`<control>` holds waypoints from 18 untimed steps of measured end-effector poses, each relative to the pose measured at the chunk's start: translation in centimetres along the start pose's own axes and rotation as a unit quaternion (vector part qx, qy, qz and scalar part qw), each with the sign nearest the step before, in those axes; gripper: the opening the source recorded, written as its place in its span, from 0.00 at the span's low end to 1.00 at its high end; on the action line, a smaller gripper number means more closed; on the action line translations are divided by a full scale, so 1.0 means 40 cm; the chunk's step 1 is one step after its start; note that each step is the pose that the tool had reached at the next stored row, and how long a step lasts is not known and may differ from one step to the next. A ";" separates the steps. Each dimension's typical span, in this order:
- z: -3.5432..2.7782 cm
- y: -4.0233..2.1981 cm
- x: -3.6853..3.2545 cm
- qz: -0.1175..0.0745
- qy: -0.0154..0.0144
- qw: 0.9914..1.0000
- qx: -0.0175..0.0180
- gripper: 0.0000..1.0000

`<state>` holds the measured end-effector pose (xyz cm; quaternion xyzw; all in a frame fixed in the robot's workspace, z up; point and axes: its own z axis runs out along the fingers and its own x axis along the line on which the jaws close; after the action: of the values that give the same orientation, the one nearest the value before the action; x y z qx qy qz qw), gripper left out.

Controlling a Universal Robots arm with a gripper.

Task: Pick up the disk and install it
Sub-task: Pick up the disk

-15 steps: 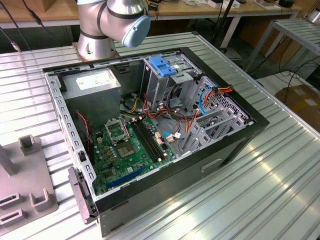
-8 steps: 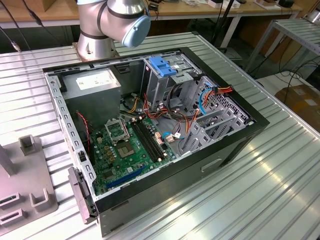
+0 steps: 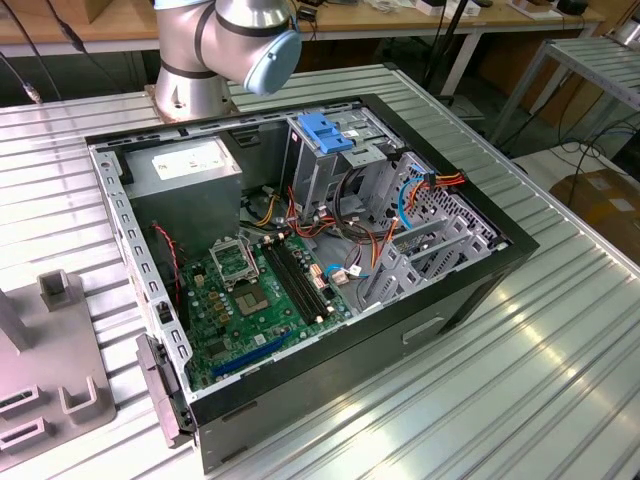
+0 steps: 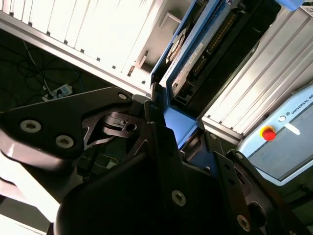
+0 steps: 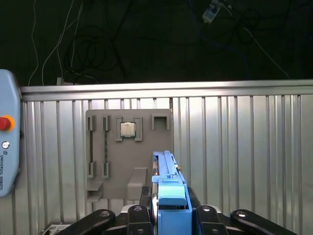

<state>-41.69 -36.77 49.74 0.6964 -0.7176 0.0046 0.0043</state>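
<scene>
- Ribbed metal table (image 3: 560,340); benches and cables stand behind it in the exterior view, and a dark floor with loose cables lies past its edge in the first wrist view.
- Open case (image 3: 470,290) lying on its side mid-table, with bare table along the exterior view's right and in front.
- Inside the case: a green board (image 3: 260,290), a grey box (image 3: 185,170) with a white sticker, a metal cage (image 3: 325,135) with a blue tab, and loose coloured wires between them.
- Arm base (image 3: 215,50) just behind the case.
- Grey fixture (image 3: 60,390) on the exterior view's left, apart from the case; in the first wrist view, a square chip (image 5: 128,129) sits in one of its pockets.
- Gripper (image 5: 172,218), clamped on the disk (image 5: 166,169); the disk is held edge-on over the table, near the fixture, with its blue rail toward the camera.
- Pendant (image 5: 7,147) with a red button, at the table's side.
</scene>
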 end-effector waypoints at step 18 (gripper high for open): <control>0.000 -0.055 -0.002 0.000 0.000 1.000 0.000 0.37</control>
<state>-39.48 -36.77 49.74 0.6964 -0.7176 0.0046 0.0043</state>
